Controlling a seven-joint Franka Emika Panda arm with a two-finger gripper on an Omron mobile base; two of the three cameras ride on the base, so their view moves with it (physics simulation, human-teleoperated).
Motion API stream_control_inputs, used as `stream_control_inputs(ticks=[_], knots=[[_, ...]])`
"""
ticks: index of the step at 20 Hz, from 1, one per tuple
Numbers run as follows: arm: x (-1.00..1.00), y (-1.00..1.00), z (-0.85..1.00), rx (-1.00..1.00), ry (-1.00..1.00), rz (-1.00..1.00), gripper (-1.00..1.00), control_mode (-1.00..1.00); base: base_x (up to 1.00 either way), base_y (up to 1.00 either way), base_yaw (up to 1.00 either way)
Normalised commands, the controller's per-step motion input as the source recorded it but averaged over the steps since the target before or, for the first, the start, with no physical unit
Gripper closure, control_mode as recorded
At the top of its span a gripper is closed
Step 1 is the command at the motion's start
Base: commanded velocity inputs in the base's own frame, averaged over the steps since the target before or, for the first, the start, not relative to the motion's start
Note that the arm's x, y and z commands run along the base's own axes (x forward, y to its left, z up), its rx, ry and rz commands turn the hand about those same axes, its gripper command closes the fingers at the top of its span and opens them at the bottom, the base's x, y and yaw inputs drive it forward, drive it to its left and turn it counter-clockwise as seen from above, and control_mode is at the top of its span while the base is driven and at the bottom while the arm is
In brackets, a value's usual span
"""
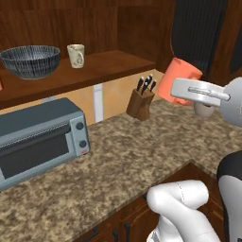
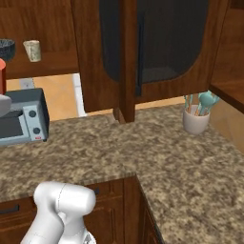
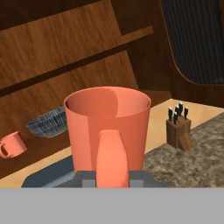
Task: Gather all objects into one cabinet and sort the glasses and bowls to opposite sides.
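Note:
My gripper is shut on a salmon-orange cup, held tilted in the air above the counter, right of the shelf's end. In the hand view this cup stands close in front, its handle toward the camera. On the cabinet's plank shelf sit the dark ribbed bowl at the left and the beige cup just right of it. The hand view also has the bowl and a second salmon-orange cup to its left on the shelf. The fingertips show on either side of the held cup's handle.
A grey toaster oven stands on the granite counter under the shelf. A knife block stands at the back below the held cup. A dark-panelled cabinet door hangs open, and a white utensil holder stands far right.

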Motion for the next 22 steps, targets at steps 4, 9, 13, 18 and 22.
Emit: stream_control_inputs(ticks=[4,9,13,18,22], knots=[[0.75,0.04,0.0,0.0,0.0,0.0,1.0,-1.0,0.25,0.02,0.0],[1.0,0.04,-0.04,-0.02,-0.05,0.0,1.0,-1.0,0.0,0.0,0.0],[0.96,0.31,-0.13,-0.15,-0.1,0.0,1.0,-1.0,0.0,0.0,0.0],[1.0,0.05,0.0,-0.06,-0.02,0.0,1.0,-1.0,0.0,0.0,0.0],[0.99,0.02,0.06,-0.03,0.16,-0.03,1.0,-1.0,0.0,0.0,0.0]])
